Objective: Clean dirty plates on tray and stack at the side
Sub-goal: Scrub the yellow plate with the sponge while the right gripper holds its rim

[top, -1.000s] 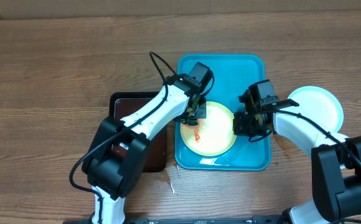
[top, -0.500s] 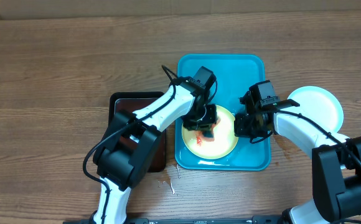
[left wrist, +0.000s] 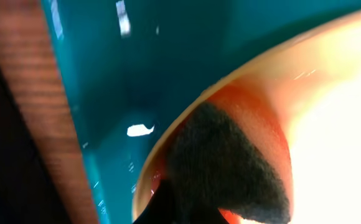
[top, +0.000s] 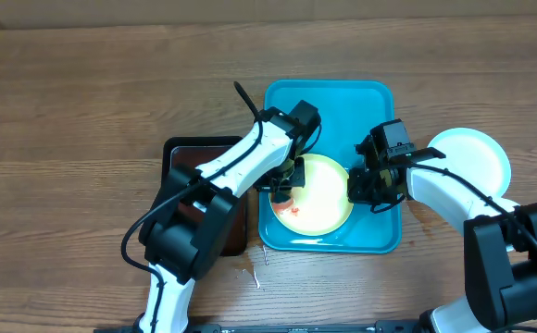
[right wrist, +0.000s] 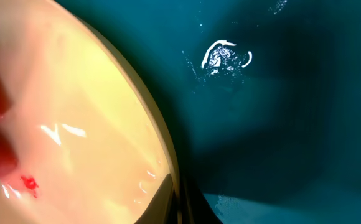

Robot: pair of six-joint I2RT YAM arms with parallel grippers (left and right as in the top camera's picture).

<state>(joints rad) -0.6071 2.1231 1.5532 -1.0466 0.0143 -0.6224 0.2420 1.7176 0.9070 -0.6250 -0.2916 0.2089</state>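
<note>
**A:** What is in the teal tray (top: 329, 102)?

**B:** One yellow-green plate (top: 324, 190). It lies flat in the tray's 6 o'clock half as the overhead camera sees it. I cannot tell whether another plate lies under it. A wet, shiny patch shows on the tray floor just past the plate's 6 o'clock rim. The right wrist view also shows water drops (right wrist: 224, 56) on the teal floor beside the plate.

**A:** Is the plate dirty?

**B:** Yes. A red smear (top: 293, 209) sits inside it at about 8 o'clock.

**A:** Where is the left gripper (top: 285, 178)?

**B:** It is at the plate's rim near 10 o'clock, closed on a dark grey sponge (left wrist: 230, 162). In the left wrist view the sponge presses on the inside of the rim, with red around its edges.

**A:** And the right gripper (top: 363, 185)?

**B:** It is at the plate's 3 o'clock rim, inside the tray. In its wrist view the rim runs down into the dark fingers at the bottom edge. Too little of them shows to say whether they pinch the plate.

**A:** Are there other containers?

**B:** A white plate (top: 472, 157) rests on the wooden table (top: 83, 92) at the tray's 3 o'clock, outside the tray and apart from it. It looks clean. A dark brown tray (top: 187, 159) lies just beside the teal one at 9 o'clock. The left arm covers much of it, so I cannot tell what it holds.
</note>
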